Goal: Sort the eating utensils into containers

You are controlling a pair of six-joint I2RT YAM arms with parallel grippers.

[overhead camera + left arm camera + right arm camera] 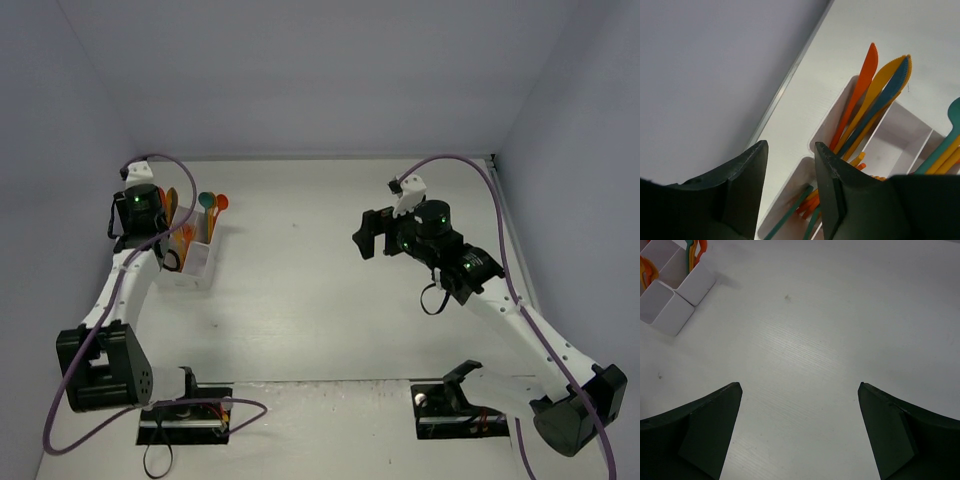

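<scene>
- The left hand [791, 192] is held spread, and no utensil is seen in the gap between its two dark fingers [747, 190].
- Between and just past those fingers, the near compartment of the white box [840, 107] is seen, with teal sticks [790, 216] and orange pieces leaning in it.
- In the next compartment four knives [875, 90] are stood tilted against the far wall: one orange, two yellow-orange and one dark blue. Their tips reach out over the rim.
- A teal spoon [954, 114] with yellow handles beside it is seen in a compartment at the right edge of the left wrist view.
- The box is set close to the left wall [705, 75]. Only a narrow strip of counter [805, 100] is left between the box's side and the line where counter and wall meet.
- From above, the left hand is seen over the box's left side, and spoon bowls [212, 202] stand up above the box's far end.
- The right hand [800, 432] is held spread wide with nothing between its fingers, above the counter and well apart from the box.
- A broad stretch of counter lies between the box's right side and the right hand, and more runs on to the back wall.
- Only the box's corner is caught at the top left of the right wrist view.
</scene>
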